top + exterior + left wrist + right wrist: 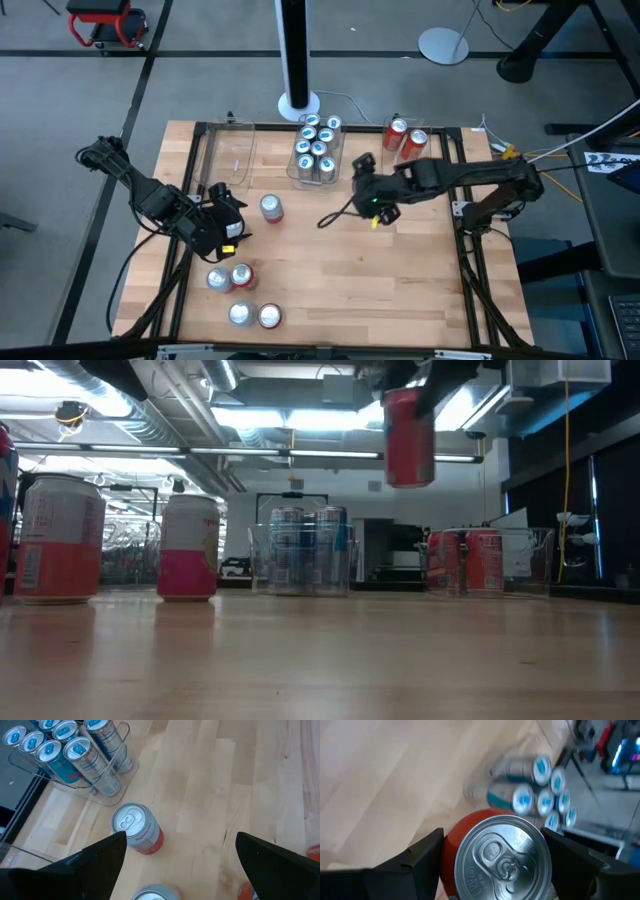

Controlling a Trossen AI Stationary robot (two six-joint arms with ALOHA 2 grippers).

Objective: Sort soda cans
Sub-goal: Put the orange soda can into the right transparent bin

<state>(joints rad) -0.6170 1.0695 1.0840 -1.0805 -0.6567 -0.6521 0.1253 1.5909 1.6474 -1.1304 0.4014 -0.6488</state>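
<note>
soda cans are partly sorted. going from the biggest group down: the middle clear bin (317, 172) at the far edge of the bench (330, 280) holds the blue-and-white cans (316, 148), about eight of them packed upright, so that colour looks finished as far as can be seen. next, a loose cluster of four cans (243, 296) stands on the bench at the near left, a mix of red and paler bodies, not yet touched. then the right bin (432, 140) at the far right holds two red cans (407, 137), with room left. one can (271, 208) with a red lower band stands left of centre, between the cluster and the bins, with another close by under the left gripper. a third clear bin (229, 152) at the far left looks empty.

the right gripper (372, 205) hangs over the middle of the bench, just near of the full bin, clamped on a red can (492, 855) that the low view shows lifted well clear of the wood. by colour it belongs with the red pair to its right, so that drop is the step in hand. the left gripper (228, 218) is held well up at the left, by that pair of cans and far of the cluster, its fingers spread wide with nothing between them.

my judgement: roughly two thirds done. ten cans are binned, one is in the air, six are still loose on the bench, and the left bin is probably waiting for the paler ones.
</note>
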